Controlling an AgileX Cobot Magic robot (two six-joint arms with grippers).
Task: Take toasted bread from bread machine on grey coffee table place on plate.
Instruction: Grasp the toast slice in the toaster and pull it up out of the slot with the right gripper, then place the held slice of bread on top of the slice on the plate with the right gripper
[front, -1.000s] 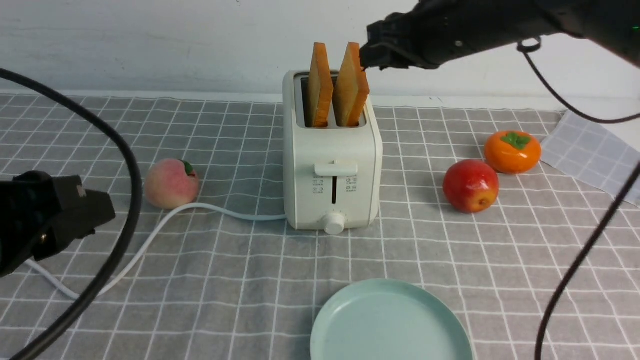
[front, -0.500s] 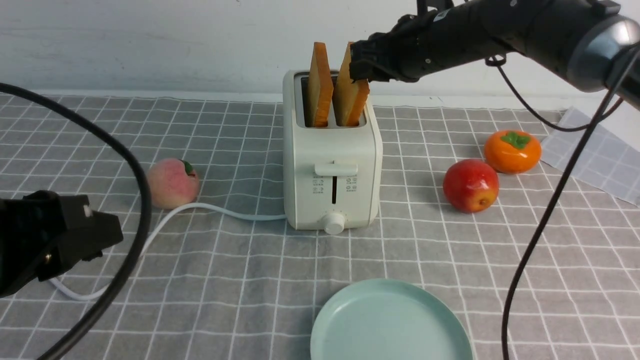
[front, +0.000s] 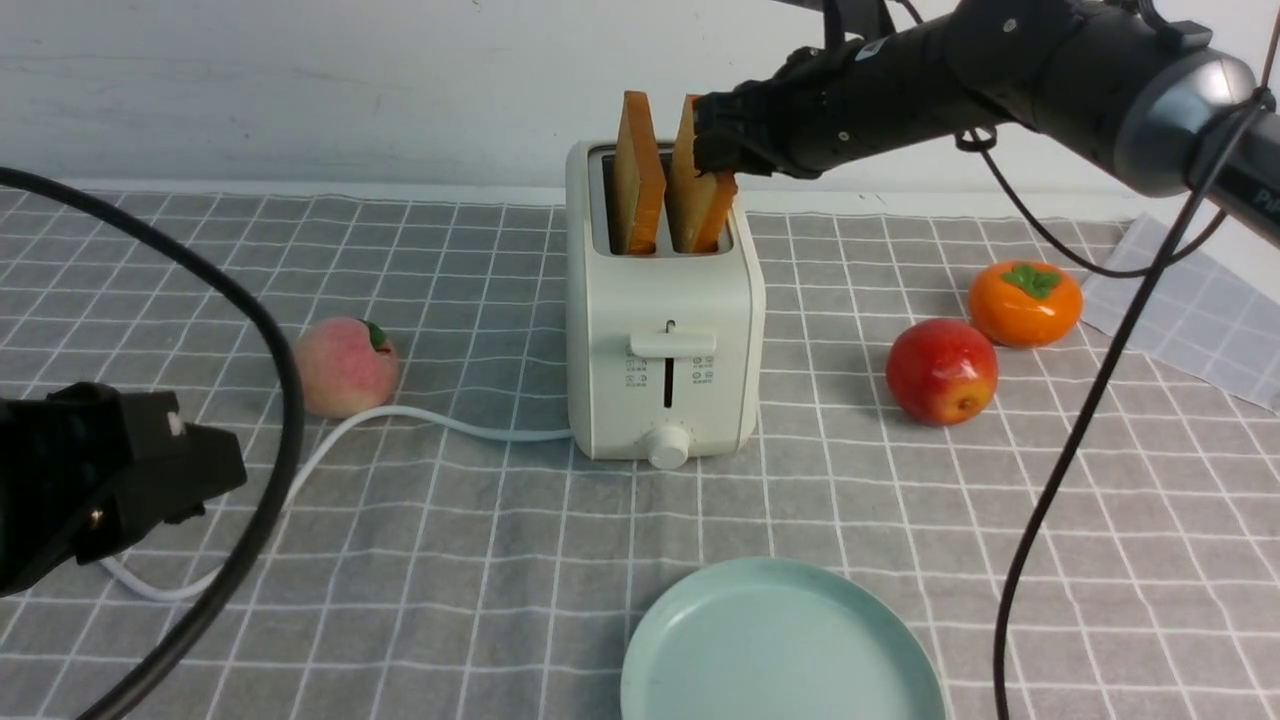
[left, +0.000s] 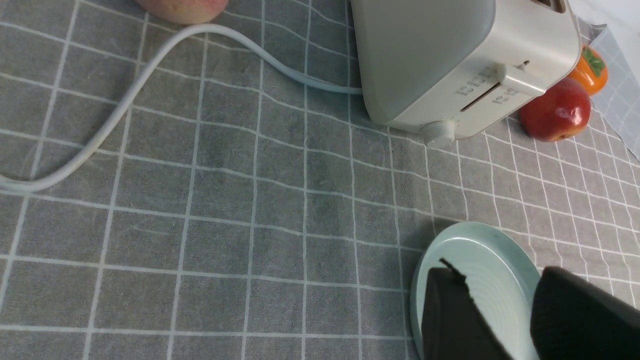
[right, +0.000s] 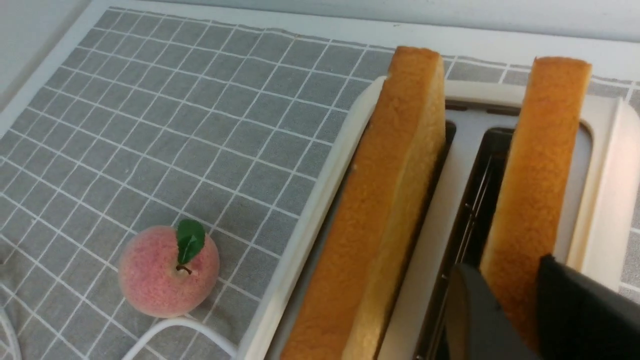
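The right claw (right: 507, 270) pinches the right toast slice (right: 537, 165), which stands beside the left toast slice (right: 390, 200) in the white toaster (front: 660, 340) at the middle of the desk (front: 450, 560). The toaster's grey icons are too small to read. The left claw (left: 495, 275) hangs part-open and empty at the near left, and the mint-green plate (front: 780, 640) lies at the near edge.

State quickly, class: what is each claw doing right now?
Left claw: open, holding nothing.
Right claw: closed on the golden-tan square toast slice in the right-hand slot of the boxy white toaster.
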